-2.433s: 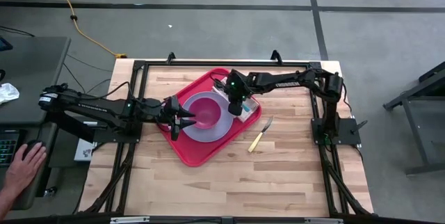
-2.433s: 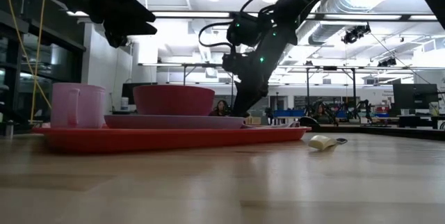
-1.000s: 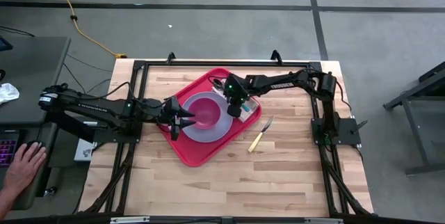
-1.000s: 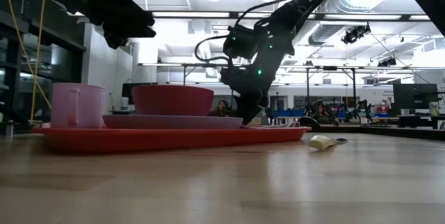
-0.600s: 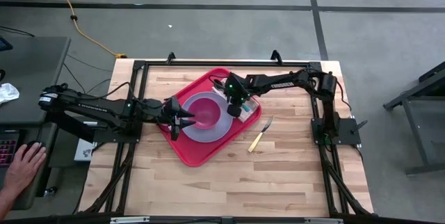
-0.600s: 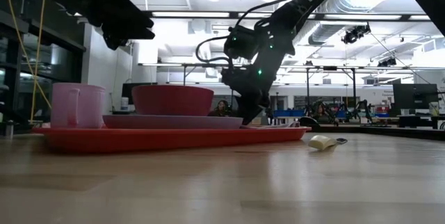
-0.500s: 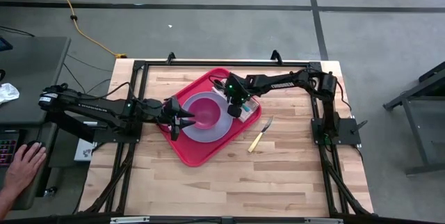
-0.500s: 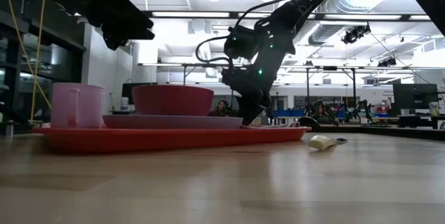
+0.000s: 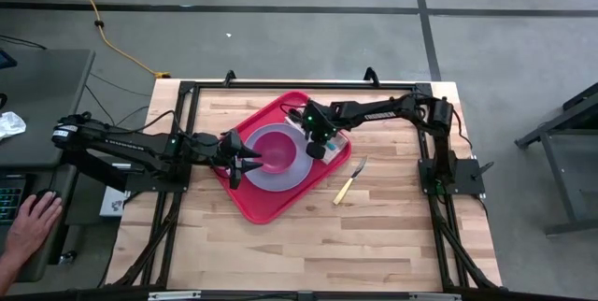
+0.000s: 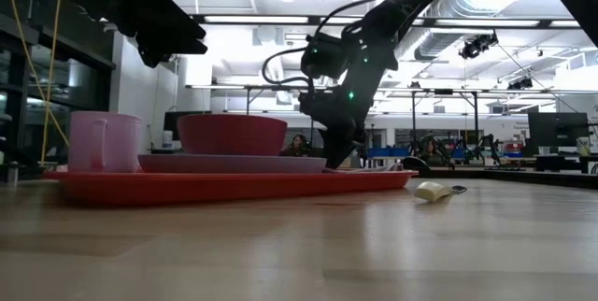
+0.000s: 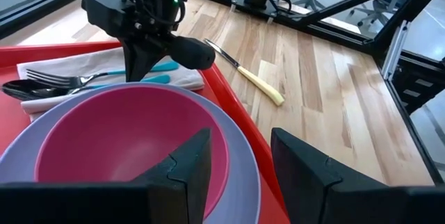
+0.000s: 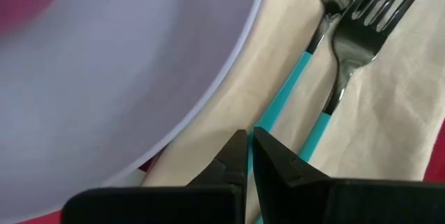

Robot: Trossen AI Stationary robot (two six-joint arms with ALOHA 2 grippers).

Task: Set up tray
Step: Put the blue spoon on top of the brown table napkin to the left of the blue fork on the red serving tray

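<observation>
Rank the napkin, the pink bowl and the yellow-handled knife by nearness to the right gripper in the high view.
Measured from the right gripper:
1. Napkin: right under it, on the red tray's right side.
2. Pink bowl: on the lavender plate, toward the left arm.
3. Yellow-handled knife: on the bare table, off the tray.

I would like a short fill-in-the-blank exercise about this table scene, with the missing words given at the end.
1. The pink bowl sits on a lavender ____.
2. The knife with the pale handle lies on the wooden table, ____ the red tray.
3. The fork and spoon rest on a folded ____.
4. The right gripper has its fingers ____.

Missing words: plate; outside; napkin; shut
</observation>
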